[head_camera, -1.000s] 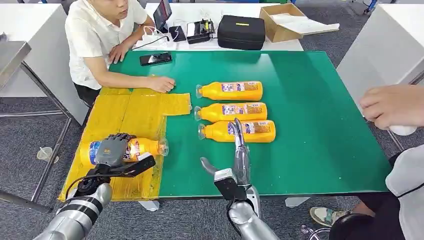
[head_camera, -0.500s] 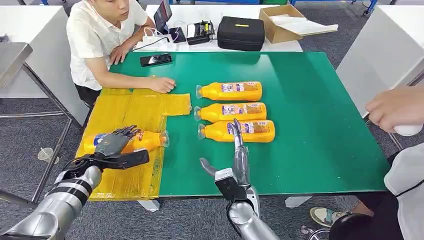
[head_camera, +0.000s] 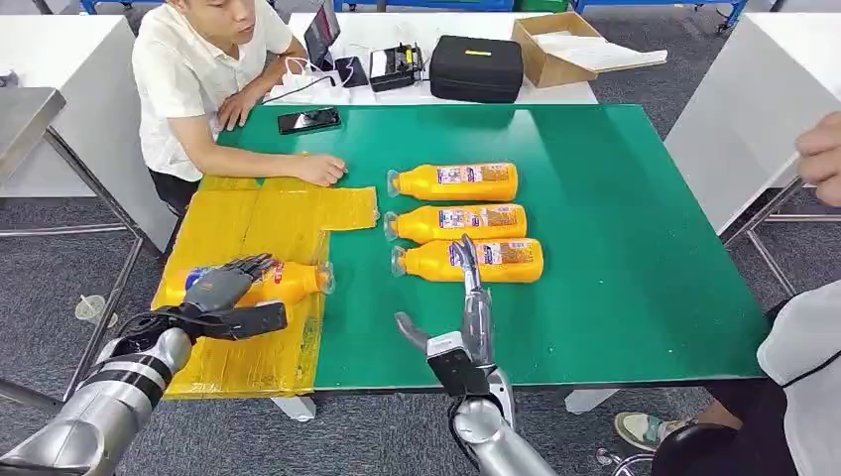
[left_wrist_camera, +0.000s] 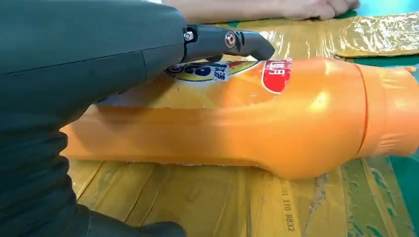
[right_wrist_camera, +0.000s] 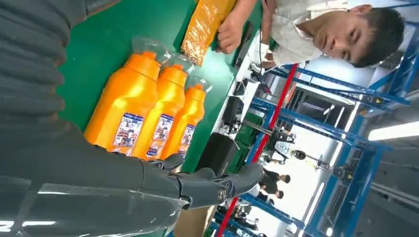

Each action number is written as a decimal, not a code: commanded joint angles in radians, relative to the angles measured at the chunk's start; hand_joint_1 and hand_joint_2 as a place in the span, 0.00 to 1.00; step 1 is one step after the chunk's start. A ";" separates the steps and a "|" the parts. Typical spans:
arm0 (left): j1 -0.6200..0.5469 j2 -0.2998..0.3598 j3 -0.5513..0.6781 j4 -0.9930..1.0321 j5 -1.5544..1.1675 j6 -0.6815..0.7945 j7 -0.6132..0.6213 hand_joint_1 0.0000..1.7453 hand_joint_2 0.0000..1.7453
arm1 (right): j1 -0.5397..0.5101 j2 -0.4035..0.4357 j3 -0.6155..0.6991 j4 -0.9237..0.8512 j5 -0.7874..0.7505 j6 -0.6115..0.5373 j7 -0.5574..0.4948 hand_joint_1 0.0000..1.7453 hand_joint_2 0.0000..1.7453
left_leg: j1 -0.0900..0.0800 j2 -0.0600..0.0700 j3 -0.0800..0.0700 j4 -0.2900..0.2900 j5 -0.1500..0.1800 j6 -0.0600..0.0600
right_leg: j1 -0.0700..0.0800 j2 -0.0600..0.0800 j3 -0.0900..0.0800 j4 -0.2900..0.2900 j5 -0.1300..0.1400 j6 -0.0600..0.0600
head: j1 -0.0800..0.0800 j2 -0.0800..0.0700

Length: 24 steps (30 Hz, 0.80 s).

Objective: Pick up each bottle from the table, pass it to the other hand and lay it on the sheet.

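An orange bottle [head_camera: 290,281] [left_wrist_camera: 247,118] lies on its side on the yellow sheet [head_camera: 258,218] [left_wrist_camera: 197,197], cap towards the green mat. My left hand [head_camera: 220,296] [left_wrist_camera: 74,64] lies over its label end with fingers stretched across the top and the thumb apart from it, not gripping. Three more orange bottles lie side by side on the green mat: far [head_camera: 456,181], middle [head_camera: 458,222], nearest [head_camera: 496,260] [right_wrist_camera: 123,108]. My right hand [head_camera: 474,317] [right_wrist_camera: 99,168] stands open and empty just short of the nearest one, fingers pointing away from me.
A seated person rests a hand [head_camera: 319,167] on the sheet's far edge. A phone [head_camera: 308,117], a black case [head_camera: 478,65] and a cardboard box [head_camera: 565,45] lie beyond. Another person [head_camera: 808,347] sits at the right. The table's near edge [head_camera: 555,382] is close to my right wrist.
My left hand came down a little over the bottle on the sheet and opened fully. The hand of the person at the right lifted away. My right hand stayed put.
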 commanded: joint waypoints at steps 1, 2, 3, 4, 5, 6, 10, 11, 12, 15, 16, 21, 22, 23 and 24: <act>0.128 -0.015 -0.045 -0.156 0.108 0.078 -0.011 0.00 1.00 | -0.031 -0.036 0.040 0.038 0.006 -0.040 -0.002 0.00 1.00 | -0.001 0.003 0.001 -0.001 0.000 0.001 | 0.000 0.001 0.000 -0.001 0.000 -0.001 | 0.000 0.000; 0.196 -0.044 -0.007 -0.272 0.192 0.122 -0.007 0.00 1.00 | -0.021 -0.036 0.026 0.034 0.013 -0.051 -0.002 0.00 1.00 | 0.000 0.004 -0.001 -0.001 0.000 0.001 | 0.000 0.002 -0.001 -0.002 0.001 -0.002 | 0.000 0.000; 0.233 -0.057 -0.014 -0.337 0.215 0.125 0.013 0.00 1.00 | -0.014 -0.036 0.017 0.029 0.017 -0.052 -0.002 0.00 1.00 | -0.001 0.002 0.000 -0.001 0.000 0.001 | -0.001 0.001 -0.001 -0.001 0.000 -0.001 | 0.000 0.000; 0.249 -0.061 -0.024 -0.363 0.213 0.129 0.034 0.00 1.00 | -0.010 -0.039 0.016 0.024 0.017 -0.050 -0.002 0.00 1.00 | -0.001 0.002 -0.001 -0.002 0.000 0.002 | 0.000 -0.001 -0.001 -0.002 0.000 -0.002 | 0.000 0.000; 0.283 -0.068 -0.014 -0.422 0.258 0.146 0.032 0.00 1.00 | -0.008 -0.037 0.008 0.025 0.019 -0.050 -0.002 0.00 1.00 | -0.001 0.002 -0.001 -0.001 0.000 0.001 | -0.001 0.000 -0.002 -0.002 0.000 -0.001 | 0.000 0.000; 0.319 -0.080 -0.012 -0.475 0.290 0.179 0.013 0.00 1.00 | -0.004 -0.035 0.000 0.027 0.025 -0.055 -0.002 0.00 1.00 | -0.001 0.001 -0.003 -0.001 0.000 0.001 | -0.001 0.000 -0.004 -0.001 0.000 -0.001 | 0.000 0.000; 0.364 -0.090 -0.026 -0.543 0.316 0.197 0.015 0.00 1.00 | 0.003 -0.039 -0.005 0.019 0.028 -0.051 -0.002 0.00 1.00 | -0.001 0.003 -0.008 0.001 -0.002 0.003 | 0.000 -0.001 -0.007 -0.002 -0.002 -0.003 | 0.000 0.000; 0.364 -0.090 -0.026 -0.543 0.316 0.197 0.015 0.00 1.00 | 0.003 -0.039 -0.005 0.019 0.028 -0.051 -0.002 0.00 1.00 | -0.001 0.002 -0.010 0.001 -0.001 0.002 | -0.001 0.000 -0.010 -0.001 -0.001 -0.001 | 0.000 0.000; 0.364 -0.090 -0.026 -0.543 0.316 0.197 0.015 0.00 1.00 | 0.003 -0.039 -0.005 0.019 0.028 -0.051 -0.002 0.00 1.00 | 0.000 0.004 -0.010 0.002 -0.002 0.002 | 0.000 0.000 -0.010 -0.001 -0.001 -0.002 | 0.000 0.000; 0.395 -0.099 -0.022 -0.586 0.368 0.204 -0.019 0.00 1.00 | 0.005 -0.040 -0.011 0.023 0.038 -0.053 -0.002 0.00 1.00 | -0.001 0.002 -0.017 0.001 0.000 0.002 | -0.001 0.000 -0.017 0.000 0.000 -0.001 | 0.000 0.000; 0.424 -0.112 -0.028 -0.625 0.390 0.213 -0.020 0.00 1.00 | 0.008 -0.042 -0.018 0.021 0.040 -0.049 -0.002 0.00 1.00 | 0.000 0.003 -0.016 0.002 -0.002 0.002 | 0.000 0.000 -0.016 0.000 -0.001 -0.002 | 0.000 0.000; 0.447 -0.113 -0.061 -0.690 0.411 0.221 -0.002 0.00 1.00 | 0.007 -0.043 -0.024 0.023 0.054 -0.040 -0.002 0.00 1.00 | -0.001 0.003 -0.020 0.001 -0.001 0.002 | -0.001 -0.001 -0.020 0.000 -0.001 -0.001 | 0.000 0.000; 0.447 -0.113 -0.061 -0.690 0.411 0.221 -0.002 0.00 1.00 | 0.007 -0.043 -0.024 0.023 0.054 -0.040 -0.002 0.00 1.00 | 0.000 0.004 -0.019 0.002 -0.002 0.002 | 0.000 -0.001 -0.019 0.000 -0.002 -0.002 | 0.000 0.000; 0.447 -0.113 -0.061 -0.690 0.411 0.221 -0.002 0.00 1.00 | 0.007 -0.043 -0.024 0.023 0.054 -0.040 -0.002 0.00 1.00 | -0.001 0.004 -0.021 0.002 -0.001 0.002 | 0.000 0.000 -0.021 0.000 -0.001 -0.001 | 0.000 0.000; 0.447 -0.113 -0.061 -0.690 0.411 0.221 -0.002 0.00 1.00 | 0.007 -0.043 -0.024 0.023 0.054 -0.040 -0.002 0.00 1.00 | -0.001 0.004 -0.021 0.001 -0.001 0.002 | 0.000 0.000 -0.022 0.000 0.000 -0.001 | 0.000 0.000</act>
